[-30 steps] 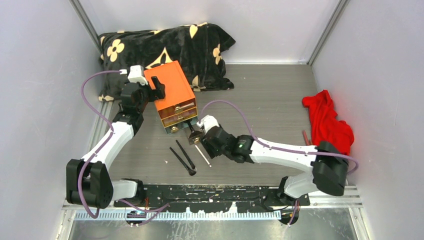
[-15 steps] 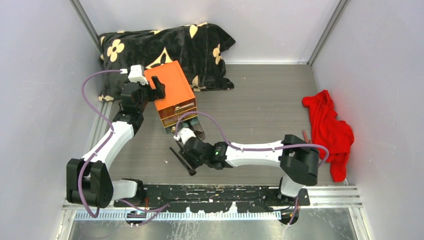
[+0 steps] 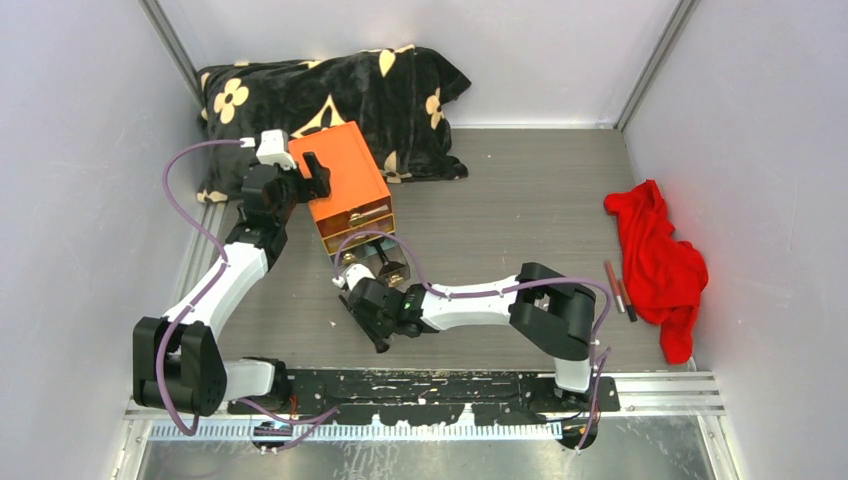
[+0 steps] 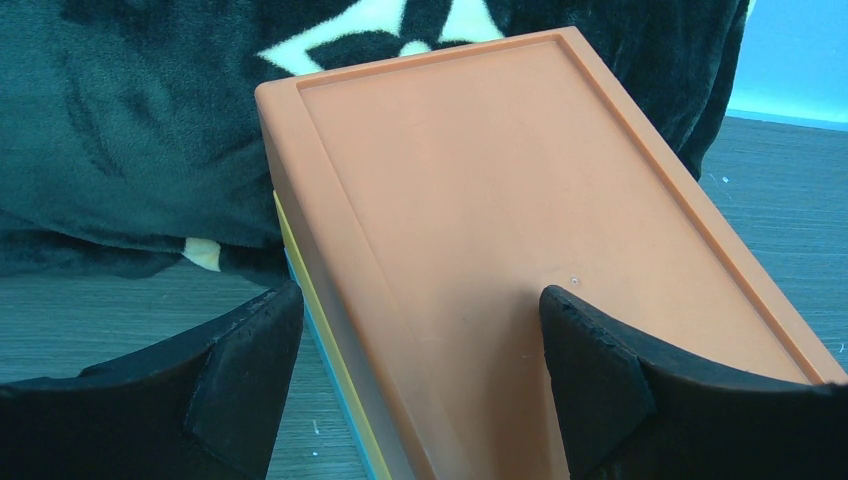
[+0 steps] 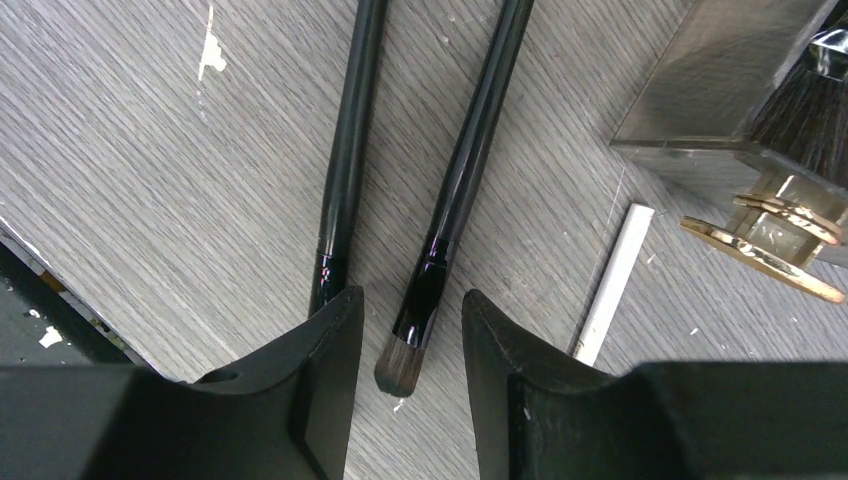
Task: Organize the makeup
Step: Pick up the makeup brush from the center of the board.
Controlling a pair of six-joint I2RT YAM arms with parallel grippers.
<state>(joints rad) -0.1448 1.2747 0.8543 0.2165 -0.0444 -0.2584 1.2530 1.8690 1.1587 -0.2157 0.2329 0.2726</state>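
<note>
Two thin black-handled brushes lie side by side on the table. My right gripper point(image 5: 412, 300) is open, low over them, with the bristle end of one brush point(image 5: 455, 200) between its fingers, untouched. The other brush point(image 5: 345, 150) lies just outside the left finger. In the top view the right gripper point(image 3: 370, 305) sits in front of the orange box point(image 3: 345, 175). My left gripper point(image 4: 420, 295) is open and straddles the box's left top edge point(image 4: 500, 200). A fluffy brush head point(image 5: 810, 120) lies in the pulled-out clear drawer point(image 5: 720, 80). Two slim pencils point(image 3: 618, 285) lie beside the red cloth point(image 3: 655, 250).
A thin white stick point(image 5: 612, 285) lies on the table right of my right fingers, near the drawer's gold handle point(image 5: 770, 250). A black flowered cushion point(image 3: 330, 90) lies behind the box. Grey walls close in the table on three sides.
My right arm has swung left and down from the drawer front to the brushes on the table. This uncovered the pencils by the red cloth. The left arm has not moved.
</note>
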